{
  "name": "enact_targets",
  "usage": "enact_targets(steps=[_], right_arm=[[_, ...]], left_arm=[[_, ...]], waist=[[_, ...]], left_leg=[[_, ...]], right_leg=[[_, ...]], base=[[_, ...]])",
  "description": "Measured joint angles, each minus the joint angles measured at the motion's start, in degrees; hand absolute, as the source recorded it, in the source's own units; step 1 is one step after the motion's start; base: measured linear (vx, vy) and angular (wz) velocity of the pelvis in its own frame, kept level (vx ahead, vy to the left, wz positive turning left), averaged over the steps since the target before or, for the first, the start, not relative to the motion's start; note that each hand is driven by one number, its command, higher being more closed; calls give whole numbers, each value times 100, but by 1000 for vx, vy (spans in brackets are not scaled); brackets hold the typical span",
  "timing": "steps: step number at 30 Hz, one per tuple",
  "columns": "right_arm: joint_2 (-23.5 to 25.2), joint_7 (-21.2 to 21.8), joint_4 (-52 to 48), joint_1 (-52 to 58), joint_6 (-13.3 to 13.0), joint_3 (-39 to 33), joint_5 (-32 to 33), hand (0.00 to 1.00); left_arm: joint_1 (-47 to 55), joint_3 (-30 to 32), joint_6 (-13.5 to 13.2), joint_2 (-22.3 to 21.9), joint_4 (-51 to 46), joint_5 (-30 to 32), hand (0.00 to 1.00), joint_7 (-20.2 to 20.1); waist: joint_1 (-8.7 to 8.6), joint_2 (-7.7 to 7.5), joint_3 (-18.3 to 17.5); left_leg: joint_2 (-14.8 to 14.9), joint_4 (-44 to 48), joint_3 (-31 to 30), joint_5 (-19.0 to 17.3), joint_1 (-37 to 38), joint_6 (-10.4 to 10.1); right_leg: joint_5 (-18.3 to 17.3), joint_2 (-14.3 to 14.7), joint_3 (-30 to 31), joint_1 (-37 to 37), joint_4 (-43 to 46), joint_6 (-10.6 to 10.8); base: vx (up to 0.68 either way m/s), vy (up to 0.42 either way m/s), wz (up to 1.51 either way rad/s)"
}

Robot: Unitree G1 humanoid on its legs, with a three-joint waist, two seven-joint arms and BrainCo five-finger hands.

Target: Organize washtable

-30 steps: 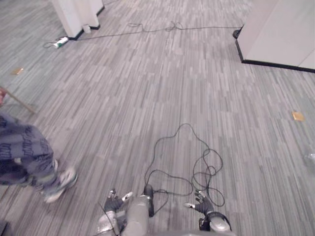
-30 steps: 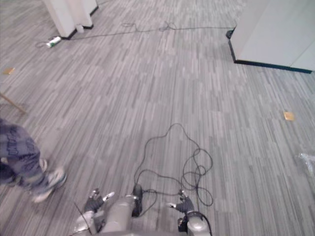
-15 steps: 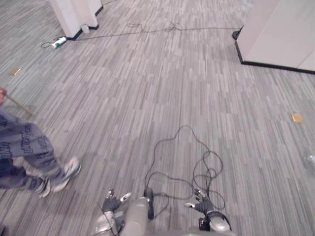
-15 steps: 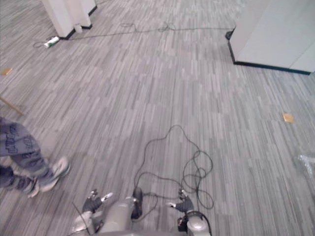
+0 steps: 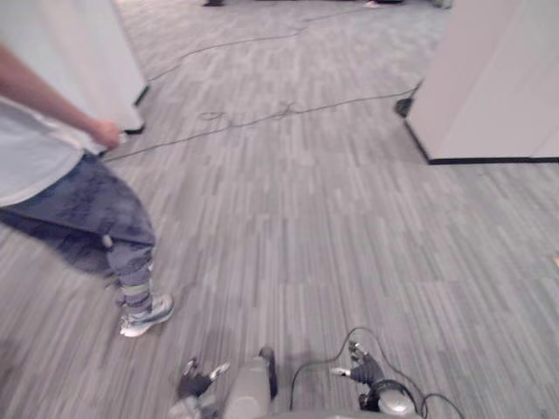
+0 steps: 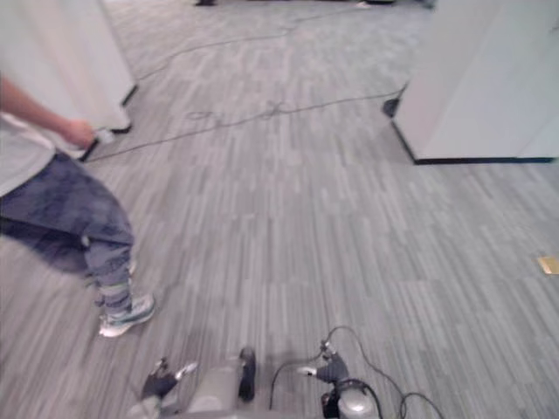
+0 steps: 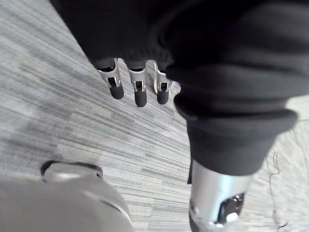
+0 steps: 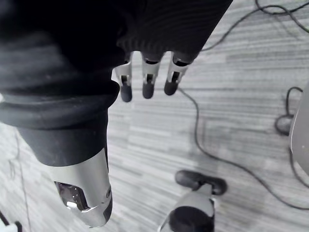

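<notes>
The left hand (image 5: 199, 381) hung low over the carpet (image 5: 306, 218), nearer the robot than the partition (image 5: 489, 78) and well to its left. Its fingers (image 7: 139, 92) slanted down in a loose row with the thumb apart from them, gripping nothing. The right hand (image 5: 362, 370) hung at the same level, also nearer the robot than the partition and closer to it than the left hand was. Its fingers (image 8: 147, 86) were likewise straight and relaxed, with striped carpet and a dark cable past their dark tips. Both hands held nothing. Where the washtable stood could not be told.

The partition was white with a dark strip along its foot, and it stood on the robot's right, far from both hands. A round black object (image 5: 403, 106) lay just beside the partition's far left corner. From there a thin cable (image 5: 262, 116) ran leftward across the carpet, away from the partition, with a small tangle partway along. Well to the left of the partition stood a second white panel (image 5: 79, 52).

A person (image 5: 79, 205) in a pale top and dark patterned trousers stood before that panel, one hand (image 5: 108, 133) out beside it. The person's pale shoe (image 5: 146, 316) was on the carpet, closer to the left hand than to the partition. A small tan scrap (image 6: 548, 264) lay on the carpet, nearer the robot than the partition's foot.
</notes>
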Motion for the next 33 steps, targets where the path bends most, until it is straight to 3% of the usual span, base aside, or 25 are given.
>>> enact_targets(steps=[1,2,3,4,5,6,9,11,13,14,15,16,18,19,20,21,22,24,25,26,28,30,31,32,33], right_arm=[[70,4,-14,-4,-31,-10,-26,0],[93,5,-15,-51,-30,-33,-23,0],[79,11,-15,-90,-36,-39,-25,0],[26,14,-26,-125,-41,-58,-30,0],[-4,14,-37,-116,-44,-50,-30,0],[-39,14,-70,-106,-59,-12,-30,0],[-249,15,-184,-223,-100,-19,-31,0],[-368,14,-283,-246,-86,-137,13,0],[-338,20,-363,-239,-87,-175,17,0],[-291,17,-377,-205,-66,-175,16,0],[-238,18,-442,-164,-31,-191,30,0],[-203,21,-542,-105,-14,-216,2,0],[-324,22,-768,-45,1,-212,-3,0],[-385,12,-818,-53,5,-171,2,0],[-356,4,-768,-79,25,-167,16,0],[-302,0,-733,-79,42,-167,23,0],[-173,-1,-654,-80,79,-154,31,0],[-21,2,-471,-93,78,-107,38,0],[24,4,-314,-151,81,-103,34,0],[56,0,-210,-252,95,-106,32,0],[50,-5,-116,-251,94,-105,5,0],[-44,-9,-5,-251,62,-19,-11,0],[-24,-11,164,-283,70,18,-16,0],[6,-14,228,-240,85,7,-16,0],[-28,-15,288,-187,81,-45,-12,0]], left_arm=[[-15,-9,42,177,188,-11,0,2],[-61,-27,114,297,330,-4,0,1],[-52,-32,155,327,347,-1,0,3],[-57,-111,206,322,355,9,0,13],[-52,-157,205,314,355,22,0,9],[-55,-251,203,327,358,41,0,11],[-173,-352,212,314,449,85,0,-12],[-262,-489,214,269,489,106,0,-10],[-285,-533,204,268,487,157,0,-14],[-266,-514,196,274,476,167,0,-13],[-258,-465,191,265,457,168,0,-12],[-264,-459,187,236,445,168,0,-14],[-259,-262,188,-33,406,163,0,-24],[-244,1,194,-199,343,154,0,-17],[-239,117,194,-242,314,148,0,-10],[-256,148,196,-220,311,144,0,-9],[-254,153,198,-138,240,144,0,0],[-222,144,164,-88,131,144,0,-1],[-212,133,156,-95,72,145,0,-2],[-215,124,126,-119,64,143,0,4],[-137,112,98,-194,37,138,0,4],[-7,80,50,-270,50,117,0,14],[78,107,93,-251,132,98,0,9],[150,113,96,-176,135,94,0,2],[209,149,90,-129,170,91,0,6]], waist=[[-36,-226,40],[-132,-354,180],[-176,-351,270],[-203,-286,345],[-202,-240,344],[-235,-187,334],[-476,-34,400],[-579,127,495],[-643,133,512],[-644,56,461],[-641,19,423],[-641,55,396],[-631,387,344],[-583,554,373],[-511,613,408],[-480,568,432],[-396,423,474],[-292,244,480],[-194,185,495],[-158,216,522],[-121,330,520],[34,458,459],[76,388,426],[108,266,342],[114,70,265]], left_leg=[[-214,14,167,-189,281,284],[-396,-8,252,-478,722,441],[-461,-52,255,-573,991,512],[-485,-293,259,-770,1716,587],[-479,-471,257,-863,1942,638],[-466,-739,256,-915,2255,646],[-405,-1232,192,-1035,2759,605],[-333,-1496,112,-1131,3149,481],[-345,-1634,-39,-1270,3558,187],[-389,-1485,-143,-1388,3798,-19],[-387,-1169,-302,-1437,3845,-101],[-295,-604,-395,-1428,3751,-119],[200,1393,-361,-955,2983,-381],[593,2820,-235,299,2276,-480],[949,3836,-19,123,1769,-377],[1029,4115,52,-55,1563,-346],[1047,4281,195,-360,1204,-355],[912,3652,531,-724,760,-289],[776,2677,665,-893,450,-195],[555,1485,709,-854,198,-205],[437,-119,781,-574,-147,-364],[565,-732,864,-478,-560,-455],[501,-669,932,-146,-589,64],[344,-625,1003,40,-532,283],[36,-658,926,487,-337,873]], right_leg=[[235,-122,265,-431,1341,380],[877,-275,332,-826,2578,788],[965,-362,202,-926,3065,692],[835,-542,-378,-1101,3596,349],[753,-554,-617,-1221,3623,215],[584,-539,-953,-1501,3534,49],[455,-299,-1699,-2580,2168,21],[838,-45,-1923,-2842,654,21],[1580,172,-1962,-2905,-843,-75],[1705,162,-1968,-2919,-828,-321],[2162,148,-1858,-2924,-569,-768],[2393,128,-1882,-2877,-269,-735],[1938,343,-2071,-2617,-3,-720],[1673,583,-2027,-2295,-115,-798],[1522,762,-1981,-1858,-294,-841],[1460,782,-1950,-1594,-406,-858],[1399,778,-1827,-1031,-712,-878],[1417,715,-1619,-269,-1352,-848],[1402,641,-1533,87,-1652,-777],[1334,571,-1457,392,-1863,-659],[1231,557,-1357,784,-2202,-504],[900,598,-1250,1214,-2625,-283],[648,460,-1224,1450,-2574,-114],[537,318,-1187,1525,-2462,-11],[381,40,-1246,1390,-1682,255]], base=[[601,266,-41],[577,252,-23],[645,271,-15],[533,212,-12],[598,236,-16],[480,154,-1],[591,125,12],[594,58,31],[794,8,44],[783,-51,54],[849,-109,67],[825,-147,65],[801,-126,30],[783,-108,-27],[772,-116,-39],[753,-110,-37],[884,-117,-30],[709,-85,-37],[609,-2,-43],[722,12,-41],[622,114,-48],[567,228,-63],[526,268,-41],[740,334,-14],[797,328,17]])
